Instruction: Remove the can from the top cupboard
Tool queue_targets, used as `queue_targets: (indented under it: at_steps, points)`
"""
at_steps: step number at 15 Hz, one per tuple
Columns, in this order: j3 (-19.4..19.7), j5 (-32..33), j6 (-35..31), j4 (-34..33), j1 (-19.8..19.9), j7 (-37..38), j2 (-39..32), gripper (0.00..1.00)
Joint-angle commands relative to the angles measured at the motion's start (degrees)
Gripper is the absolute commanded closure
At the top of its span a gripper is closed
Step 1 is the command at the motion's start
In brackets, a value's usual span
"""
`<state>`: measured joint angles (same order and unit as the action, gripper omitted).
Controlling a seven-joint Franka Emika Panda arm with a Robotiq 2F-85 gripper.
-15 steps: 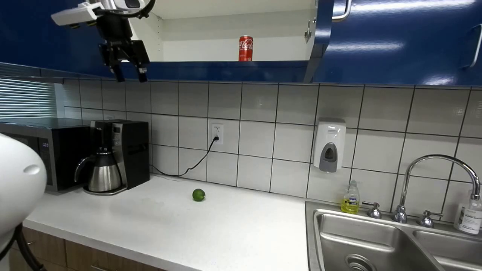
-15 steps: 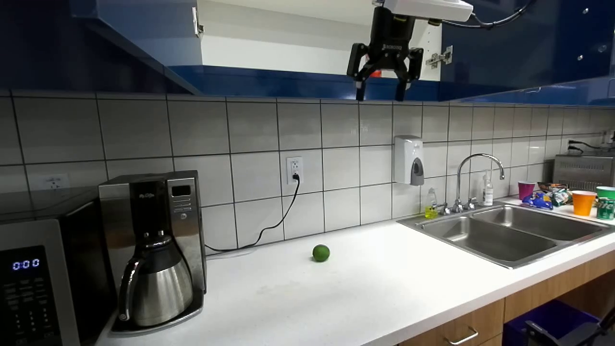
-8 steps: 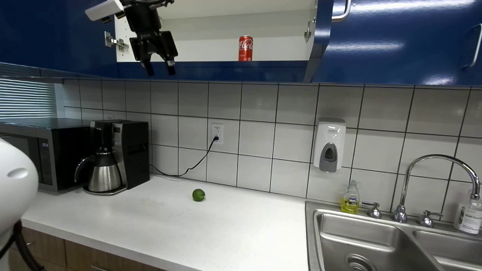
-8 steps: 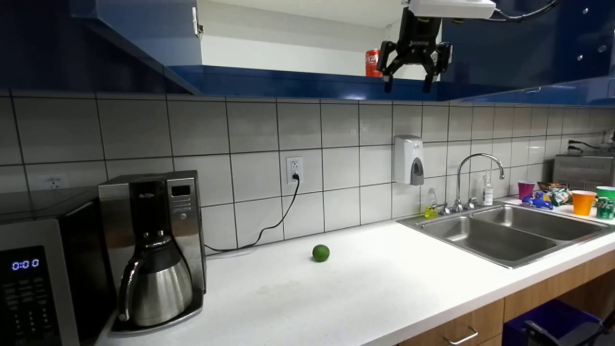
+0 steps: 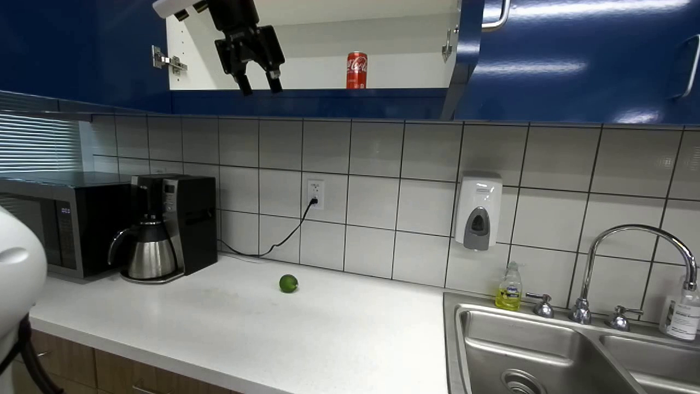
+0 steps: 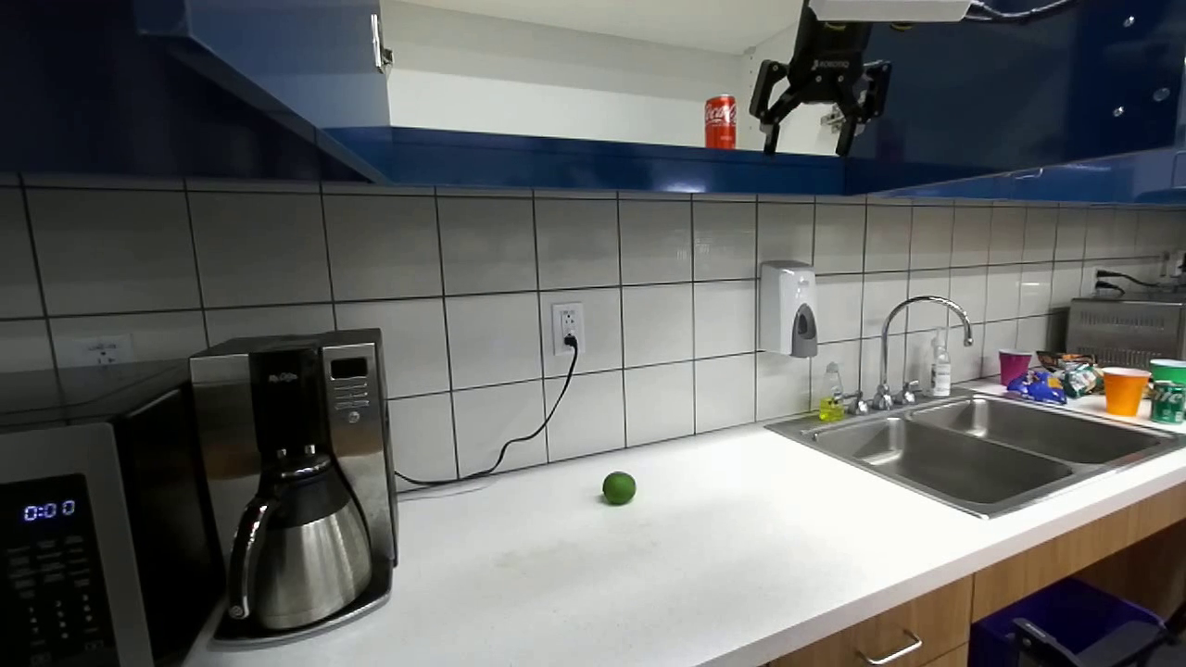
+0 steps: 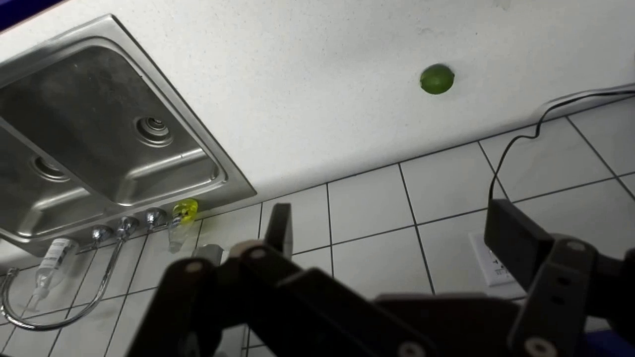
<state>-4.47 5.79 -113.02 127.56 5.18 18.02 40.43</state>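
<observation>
The red can (image 5: 356,71) (image 6: 720,123) stands upright near the front edge of the top cupboard (image 5: 306,104) (image 6: 556,163), which has its blue doors swung open. My gripper (image 5: 261,85) (image 6: 808,141) points downward with its jaws wide apart and nothing between them. In both exterior views it hangs at about the can's height, to one side of it and not touching. In the wrist view the open gripper (image 7: 392,225) has only tiled wall behind its gap, and the can is out of view there.
An open cupboard door (image 5: 465,60) flanks the opening. Below, the white counter (image 5: 339,334) carries a green lime (image 5: 289,283), a coffee maker (image 6: 306,482) and a microwave (image 6: 93,519). A steel sink (image 5: 519,339) with a tall faucet (image 5: 601,241) is set into the counter.
My gripper has moved right and upward in both exterior views, staying open. The can, earlier mostly behind the gripper in an exterior view, now shows fully. The can has not moved.
</observation>
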Motion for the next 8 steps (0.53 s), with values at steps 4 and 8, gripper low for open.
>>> queue_targets:
  at_steps: [4, 8]
  points:
    - [0.4, 2.1, -3.0, -6.7, 1.3, -0.9, -5.3, 0.00]
    - [1.5, 2.1, -4.6, -10.8, 1.4, -1.0, -8.7, 0.00]
